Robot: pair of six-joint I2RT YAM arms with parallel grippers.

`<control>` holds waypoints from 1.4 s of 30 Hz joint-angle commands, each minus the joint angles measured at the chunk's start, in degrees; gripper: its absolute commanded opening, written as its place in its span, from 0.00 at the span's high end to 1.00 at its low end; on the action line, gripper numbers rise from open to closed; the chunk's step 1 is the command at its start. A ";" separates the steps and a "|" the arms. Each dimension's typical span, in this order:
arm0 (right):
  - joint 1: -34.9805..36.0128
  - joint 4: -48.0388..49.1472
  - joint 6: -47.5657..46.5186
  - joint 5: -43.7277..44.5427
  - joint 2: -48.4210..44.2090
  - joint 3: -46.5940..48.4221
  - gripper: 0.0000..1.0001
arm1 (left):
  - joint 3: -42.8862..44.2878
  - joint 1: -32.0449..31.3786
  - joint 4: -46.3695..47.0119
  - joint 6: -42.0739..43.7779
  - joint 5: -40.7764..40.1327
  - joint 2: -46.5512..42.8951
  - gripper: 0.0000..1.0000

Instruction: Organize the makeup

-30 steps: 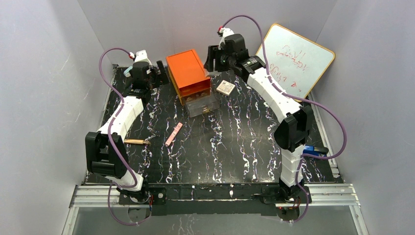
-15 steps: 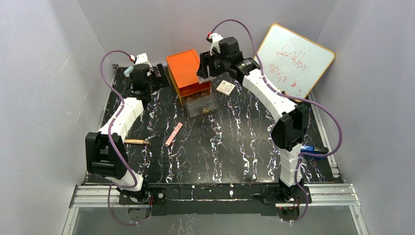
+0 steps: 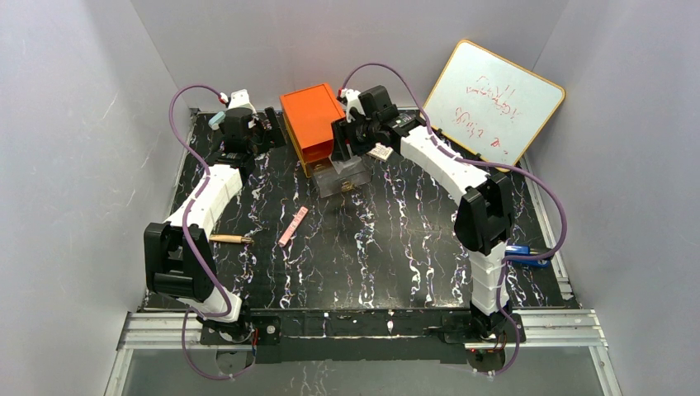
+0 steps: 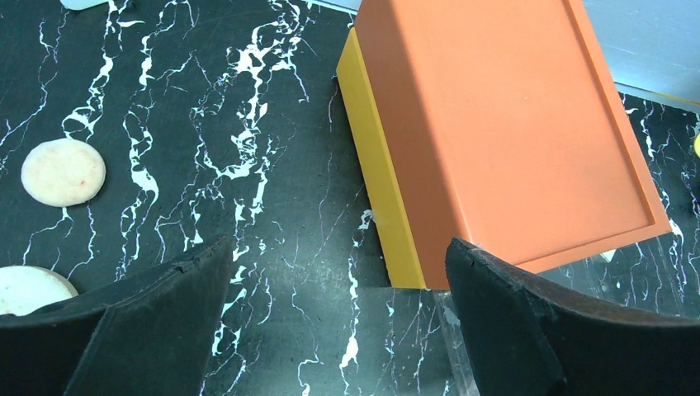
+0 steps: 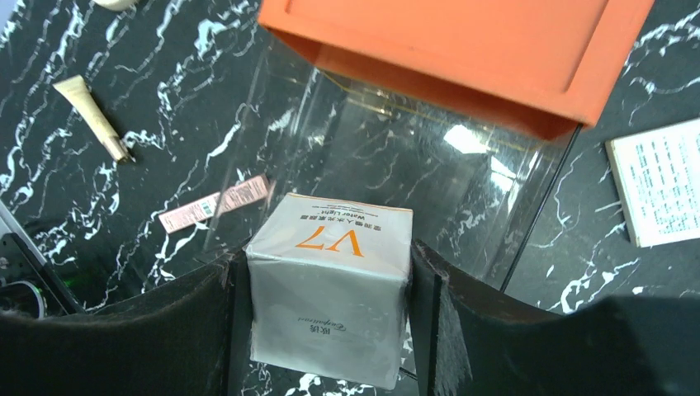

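My right gripper (image 3: 343, 147) (image 5: 328, 330) is shut on a silver "V7" box (image 5: 332, 276) and holds it over the open clear drawer (image 3: 343, 176) (image 5: 396, 157) of the orange organizer (image 3: 314, 124) (image 5: 462, 49). My left gripper (image 3: 269, 124) (image 4: 338, 330) is open and empty just left of the organizer (image 4: 503, 124). A pale-pink stick (image 3: 293, 225) (image 5: 216, 204) and a gold-brown tube (image 3: 231, 239) (image 5: 92, 118) lie on the black marble mat. Two round peach discs (image 4: 63, 171) show in the left wrist view.
A white square booklet (image 3: 380, 151) (image 5: 660, 190) lies right of the organizer. A whiteboard (image 3: 499, 99) leans at the back right. A blue stapler-like object (image 3: 528, 252) sits by the right arm. Grey walls enclose the table.
My right gripper has swung left and down with the silver box, from the right side of the organizer to above the open drawer. The left arm has barely moved.
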 commanded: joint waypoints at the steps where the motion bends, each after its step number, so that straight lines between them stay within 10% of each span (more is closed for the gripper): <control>1: 0.13 3.09 -0.74 0.16 -1.20 -1.70 0.99 | -0.79 0.22 -0.38 0.41 -0.74 -1.17 0.02; 8: 0.09 3.72 -0.82 1.24 -0.49 -3.09 0.99 | -0.53 0.25 -0.38 0.38 -0.25 -0.61 0.02; 42: 0.10 0.88 -1.31 7.95 -0.66 1.99 0.01 | -0.21 0.34 -2.23 0.51 0.30 -1.48 0.02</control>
